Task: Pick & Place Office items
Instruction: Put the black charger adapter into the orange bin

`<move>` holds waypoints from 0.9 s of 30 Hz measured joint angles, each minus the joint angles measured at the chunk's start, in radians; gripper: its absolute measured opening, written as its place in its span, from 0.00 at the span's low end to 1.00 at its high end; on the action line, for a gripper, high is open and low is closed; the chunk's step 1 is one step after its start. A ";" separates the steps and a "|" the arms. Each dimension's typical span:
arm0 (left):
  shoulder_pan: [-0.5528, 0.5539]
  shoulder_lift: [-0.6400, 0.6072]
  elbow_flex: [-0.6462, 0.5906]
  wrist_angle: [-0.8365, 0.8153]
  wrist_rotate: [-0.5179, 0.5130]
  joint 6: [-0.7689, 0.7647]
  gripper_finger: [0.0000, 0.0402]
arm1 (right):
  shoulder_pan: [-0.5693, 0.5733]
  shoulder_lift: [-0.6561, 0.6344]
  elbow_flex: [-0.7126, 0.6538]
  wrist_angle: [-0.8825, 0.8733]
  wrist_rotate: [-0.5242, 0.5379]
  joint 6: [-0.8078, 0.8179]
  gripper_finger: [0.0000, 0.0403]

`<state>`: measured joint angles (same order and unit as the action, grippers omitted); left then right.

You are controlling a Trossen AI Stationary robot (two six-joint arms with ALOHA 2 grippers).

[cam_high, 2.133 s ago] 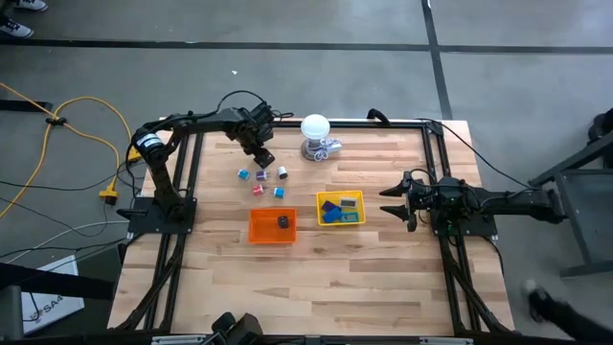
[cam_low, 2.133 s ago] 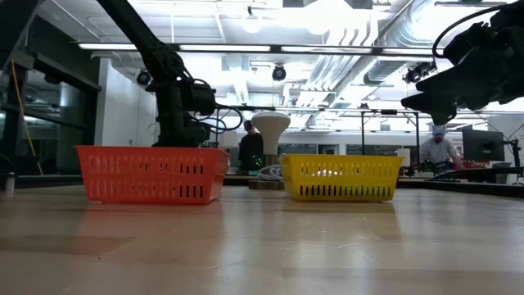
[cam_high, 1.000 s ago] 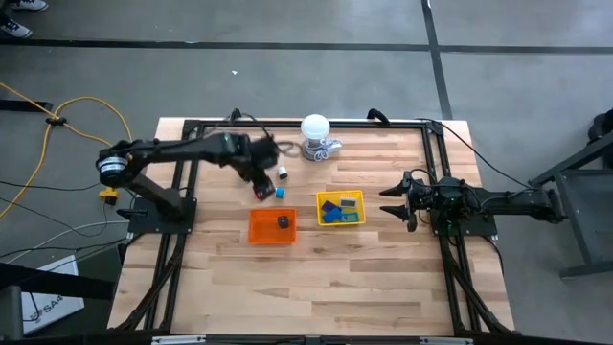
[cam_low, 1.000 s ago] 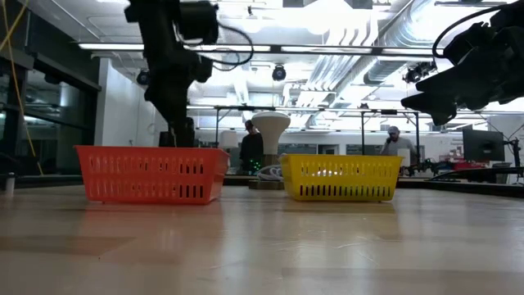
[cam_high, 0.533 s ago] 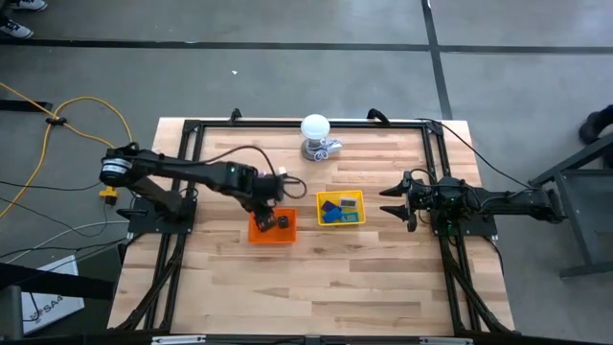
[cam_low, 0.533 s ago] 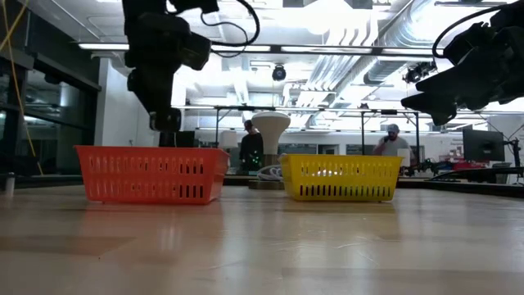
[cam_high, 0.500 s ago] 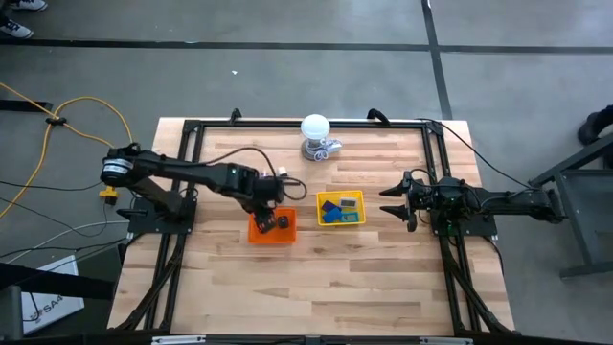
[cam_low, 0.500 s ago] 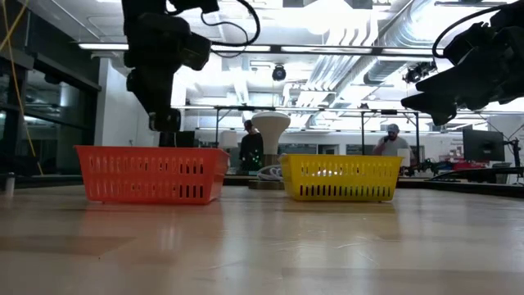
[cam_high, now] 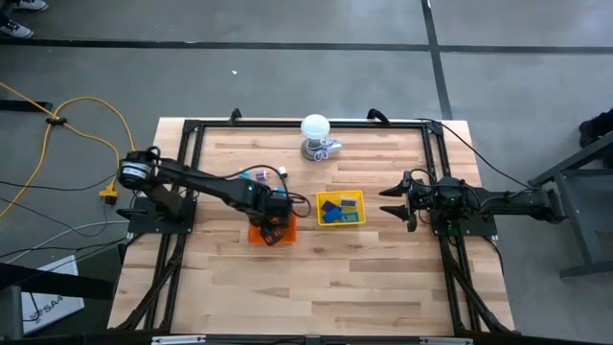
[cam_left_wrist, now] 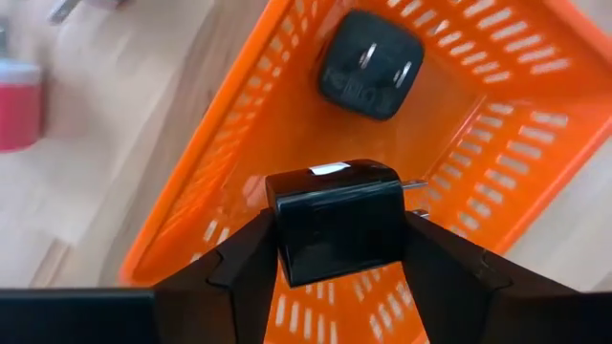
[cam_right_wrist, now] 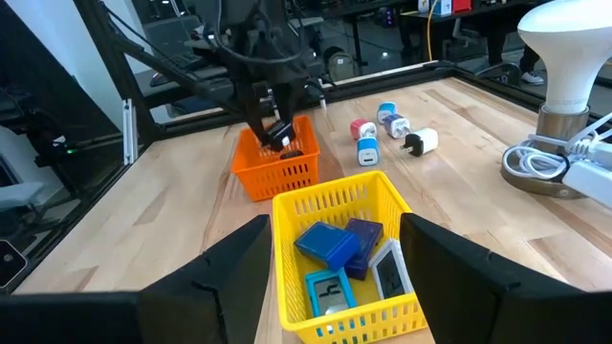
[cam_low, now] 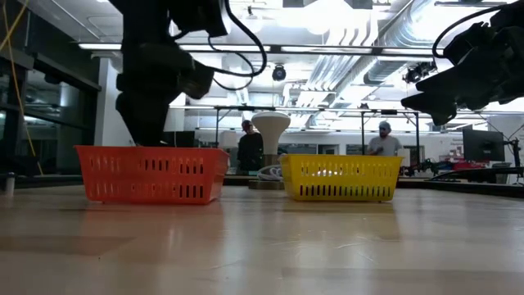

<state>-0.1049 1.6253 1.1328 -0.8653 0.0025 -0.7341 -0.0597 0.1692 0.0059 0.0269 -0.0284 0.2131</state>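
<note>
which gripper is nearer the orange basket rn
Left. The left gripper is right over the orange basket, holding a black charger; the right gripper waits beyond the yellow basket.

White ball lamp (cam_high: 315, 127) on metallic base, orange tray (cam_high: 255, 233) beside yellow tray (cam_high: 355, 196).

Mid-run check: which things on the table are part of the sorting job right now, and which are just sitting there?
Job:
- black charger between the left gripper fingers, over the orange basket
- second black charger in that basket
- flat blue and grey blocks in the yellow basket
- small loose adapters on the wood

Bystanders:
- white bulb lamp
- right gripper, parked, open
</note>
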 joint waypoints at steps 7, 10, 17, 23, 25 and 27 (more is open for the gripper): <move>0.000 0.023 0.000 0.034 0.000 0.000 0.51 | 0.000 0.000 0.000 0.000 0.000 0.000 0.55; 0.000 0.027 0.000 0.042 -0.002 0.000 0.51 | 0.000 0.000 0.000 0.000 0.000 0.000 0.55; -0.003 0.027 0.001 0.045 -0.034 0.005 0.52 | 0.000 0.000 0.000 0.000 0.000 0.000 0.55; -0.003 0.027 0.001 0.046 -0.034 0.004 0.52 | 0.000 0.000 0.000 0.000 0.000 0.000 0.55; -0.005 0.027 0.001 0.047 -0.036 0.004 0.52 | 0.000 0.000 0.000 0.000 0.000 0.000 0.55; -0.008 0.027 0.000 0.047 -0.044 0.004 0.53 | 0.000 0.000 0.000 0.000 0.000 0.000 0.55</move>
<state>-0.1132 1.6520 1.1332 -0.8181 -0.0416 -0.7303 -0.0600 0.1692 0.0059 0.0265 -0.0288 0.2131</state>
